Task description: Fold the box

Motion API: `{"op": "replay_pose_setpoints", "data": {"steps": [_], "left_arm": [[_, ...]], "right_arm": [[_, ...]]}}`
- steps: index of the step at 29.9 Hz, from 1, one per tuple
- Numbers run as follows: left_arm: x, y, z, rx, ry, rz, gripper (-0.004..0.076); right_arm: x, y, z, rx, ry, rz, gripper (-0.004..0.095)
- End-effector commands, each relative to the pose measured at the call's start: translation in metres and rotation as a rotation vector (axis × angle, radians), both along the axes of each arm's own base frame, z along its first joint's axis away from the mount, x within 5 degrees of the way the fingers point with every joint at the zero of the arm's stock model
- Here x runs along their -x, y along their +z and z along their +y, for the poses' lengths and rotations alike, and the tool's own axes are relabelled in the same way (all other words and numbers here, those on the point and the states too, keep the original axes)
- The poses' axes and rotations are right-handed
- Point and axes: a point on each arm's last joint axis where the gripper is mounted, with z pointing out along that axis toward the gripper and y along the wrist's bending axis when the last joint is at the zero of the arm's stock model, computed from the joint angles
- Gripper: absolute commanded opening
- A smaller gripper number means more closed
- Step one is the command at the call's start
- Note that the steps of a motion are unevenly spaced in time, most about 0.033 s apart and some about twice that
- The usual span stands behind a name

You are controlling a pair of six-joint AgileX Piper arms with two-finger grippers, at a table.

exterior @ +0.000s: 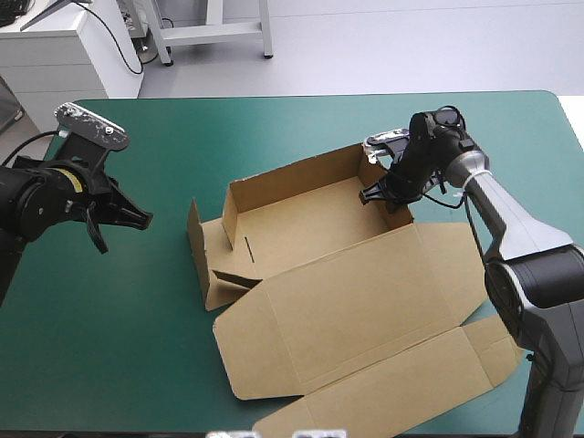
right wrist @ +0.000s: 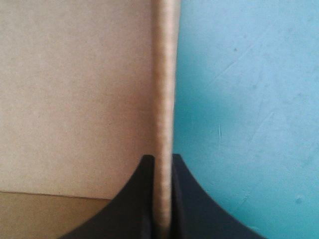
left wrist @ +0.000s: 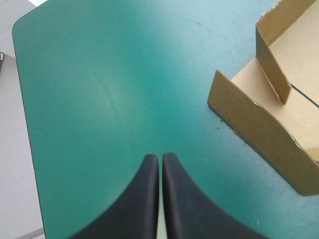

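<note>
The brown box (exterior: 319,228) lies mid-table as an open tray with its back, left and right walls raised, and its lid (exterior: 356,310) flat toward the near edge. My right gripper (exterior: 383,196) is at the tray's right wall (right wrist: 164,99), shut on it: the board's edge stands between the two black fingers (right wrist: 187,199). My left gripper (exterior: 123,219) hovers over bare teal-green cover, left of the box, shut with nothing in it. In the left wrist view the gripper (left wrist: 160,159) points past the box's left wall (left wrist: 254,139), which stands apart from it.
The teal-green table (exterior: 137,347) has bare cover to the left of the box and along the far edge. The lid's flaps (exterior: 429,383) reach near the table's front edge at the right.
</note>
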Motion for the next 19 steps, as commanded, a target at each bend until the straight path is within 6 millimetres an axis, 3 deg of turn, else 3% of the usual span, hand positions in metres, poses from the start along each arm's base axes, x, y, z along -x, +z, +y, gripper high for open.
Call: {"op": "replay_pose_setpoints", "data": {"steps": [1,7,12,19], "left_arm": [[0.007,0.015,0.003,0.023,0.003,-0.078,0.0007],[0.008,0.014,0.003,0.02,0.006,-0.064,0.0007],[0.006,0.011,0.006,-0.026,0.023,-0.068,0.0007],[-0.004,-0.018,0.012,-0.121,0.086,-0.028,0.0007]], "right_arm": [[0.006,0.031,-0.004,-0.019,0.012,-0.086,-0.0021],[0.01,0.051,-0.005,-0.024,0.028,-0.123,-0.0021],[0.026,0.091,-0.02,-0.068,0.021,-0.224,-0.0021],[0.063,0.153,-0.057,-0.206,-0.025,-0.376,-0.0021]]}}
